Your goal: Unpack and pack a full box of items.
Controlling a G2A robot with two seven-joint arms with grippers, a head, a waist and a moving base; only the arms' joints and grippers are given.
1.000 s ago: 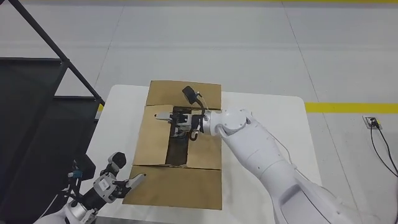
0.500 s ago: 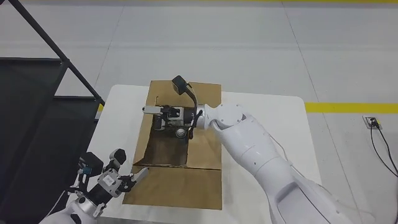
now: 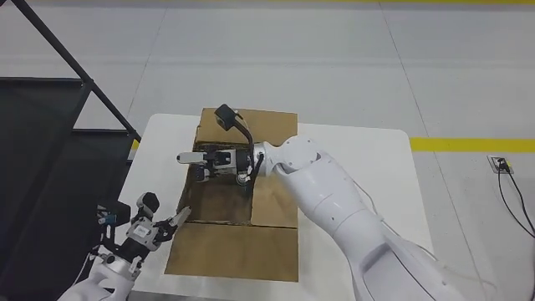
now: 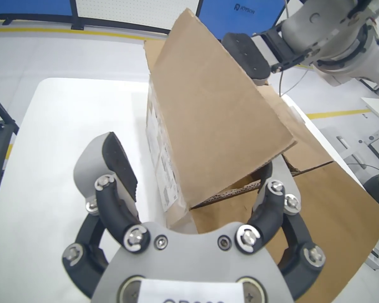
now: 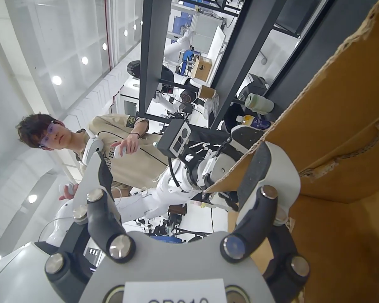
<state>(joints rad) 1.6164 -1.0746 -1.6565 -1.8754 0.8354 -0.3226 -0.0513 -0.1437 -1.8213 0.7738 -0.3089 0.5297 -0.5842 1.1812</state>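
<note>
Right gripper (image 3: 197, 162): fingers spread wide with nothing clamped between them; the raw edge of the left flap (image 5: 303, 121) lies against the inner pad of one finger (image 5: 259, 171); the other finger stands free in the air.
Right arm pose: comes in from 4 o'clock of the table; forearm laid across the box top; wrist level and pointing toward 9 o'clock; gripper over the box's 9 o'clock side.
Left gripper (image 4: 192, 159): fingers wide apart, holding nothing; one pad (image 4: 118, 165) bare above the table; the other finger partly hidden behind the corner of the left flap.
Left arm pose: low at 7 o'clock of the table; gripper aimed toward 1 o'clock, just beside the box's near left corner.
Box (image 4: 158, 146): brown cardboard, in the middle of the white table (image 3: 368, 167); top undone.
Flaps: near flap (image 3: 234, 252) lying out flat toward 6 o'clock; far flap (image 3: 259, 122) out toward 12 o'clock; right flap (image 3: 276, 205) folded over the opening; left flap tilted up at a slant.
Contents: cannot tell; the inside lies in shadow.
</note>
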